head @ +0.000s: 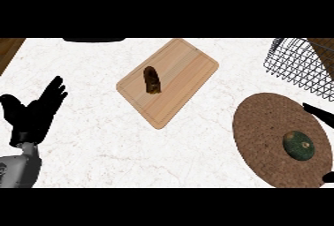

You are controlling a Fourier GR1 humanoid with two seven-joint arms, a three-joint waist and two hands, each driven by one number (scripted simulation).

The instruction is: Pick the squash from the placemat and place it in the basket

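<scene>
Squash point(299, 145): dark green and rounded, lying on the right half of the round brown placemat point(261, 128). It is well apart from the wire basket point(297, 62) at the far right corner of the counter point(98, 145). I judge it stiff, fairly heavy for its size and smooth-skinned, so liable to slip. I would take it from above across its widest part, pressing on opposite flanks.

Left hand point(32, 110): resting near the left edge, fingers straight and spread, holding and touching nothing.

Right hand point(317, 113): only dark slivers show at the right edge, one beyond the squash and one nearer me, apparently clear of it. Whether this hand is open or closed I cannot tell.

Centre: wooden cutting board point(186, 62) bearing a small brown item point(151, 80), no part of the task.
</scene>
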